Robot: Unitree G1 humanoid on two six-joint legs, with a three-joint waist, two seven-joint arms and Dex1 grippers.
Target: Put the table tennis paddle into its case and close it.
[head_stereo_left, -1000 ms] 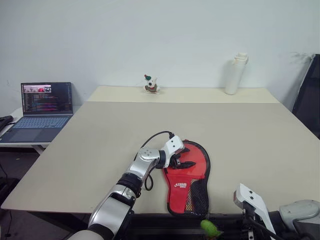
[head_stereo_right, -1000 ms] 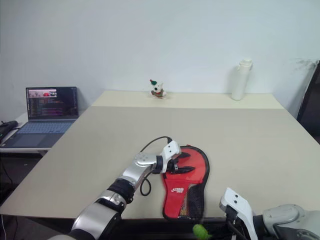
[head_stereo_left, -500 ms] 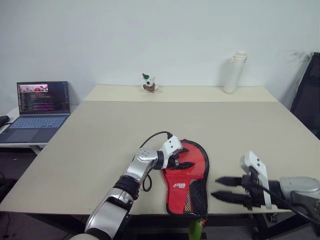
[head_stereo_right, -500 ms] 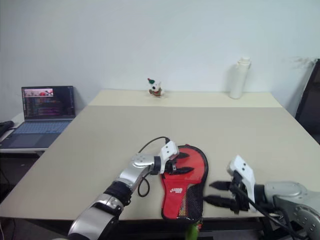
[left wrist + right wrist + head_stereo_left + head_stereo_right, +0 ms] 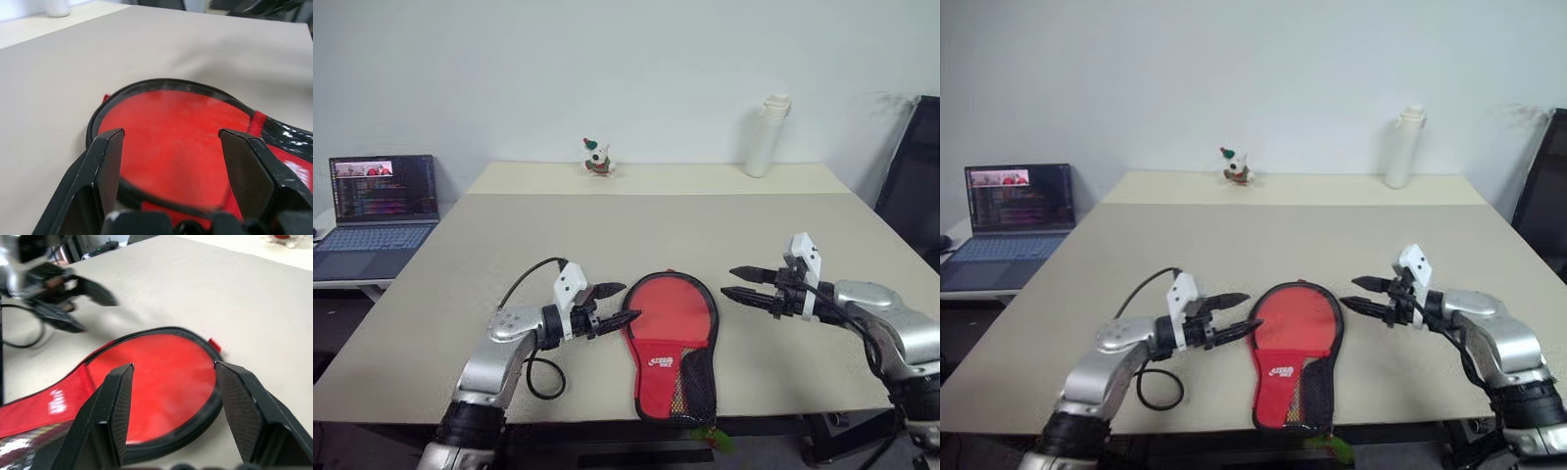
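The case (image 5: 668,323) lies flat on the table (image 5: 607,235), red side up. It has a black zip edge, a white logo and a mesh pocket on its narrow end, which points at the front edge. A green charm (image 5: 715,438) hangs off that edge. The table tennis paddle is hidden. My left gripper (image 5: 626,303) hovers just left of the case's round part, open and empty. My right gripper (image 5: 728,280) hovers just right of it, open and empty. Both point inward at the case. The left wrist view shows the case (image 5: 171,142) between my open fingers (image 5: 105,161).
A laptop (image 5: 377,201) stands open on a side table at the left. A small figurine (image 5: 597,159) and a white bottle (image 5: 762,137) stand at the table's far edge. A black chair (image 5: 913,186) stands off the right side.
My left gripper has come off the case and moved left. My right arm has risen from below the front edge and gone forward to the case's right side, fingers spread. The camera has shifted.
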